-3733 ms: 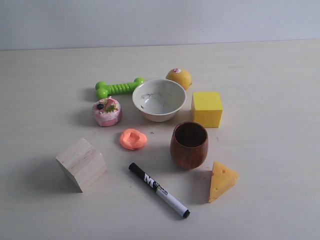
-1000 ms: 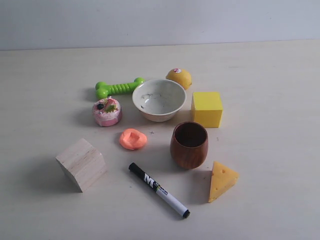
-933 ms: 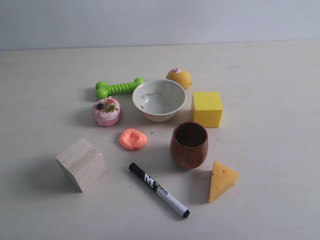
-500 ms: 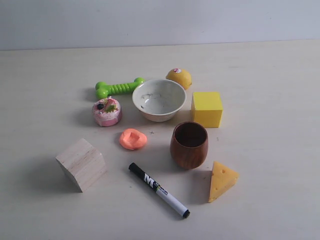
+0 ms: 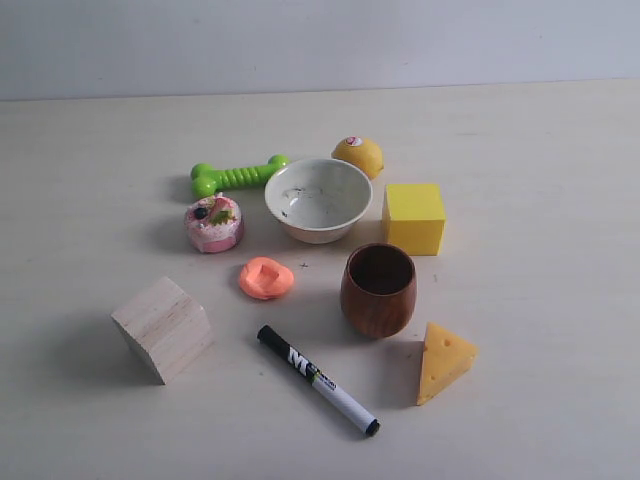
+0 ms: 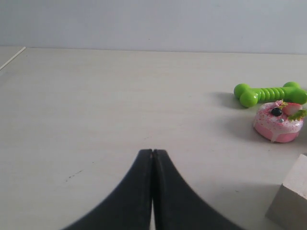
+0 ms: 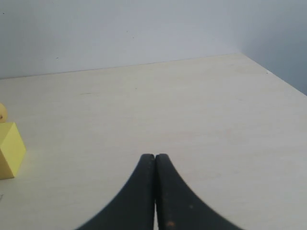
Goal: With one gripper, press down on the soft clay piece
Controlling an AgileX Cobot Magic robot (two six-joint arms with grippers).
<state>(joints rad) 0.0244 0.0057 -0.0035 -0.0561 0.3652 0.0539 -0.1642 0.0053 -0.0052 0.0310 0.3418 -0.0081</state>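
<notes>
While clay (image 5: 266, 278) sits untouched on tabletop (image 5: 540, 330) btwn cake (image 5: 214, 222) & marker (image 5: 318, 380), left pincer (image 6: 152, 152) & right pincer (image 7: 155, 155) are both closed, tips touching, holding nothing.

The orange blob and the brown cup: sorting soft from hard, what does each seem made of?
The orange blob looks like soft matte clay: dull surface, dented top. The brown cup looks like wood, smooth with a slight sheen; grain is hard to tell.

Right gripper (image 7: 154, 157), tips closed together, above the pale table (image 7: 192, 105); yellow cube (image 7: 9, 148) well apart.
</notes>
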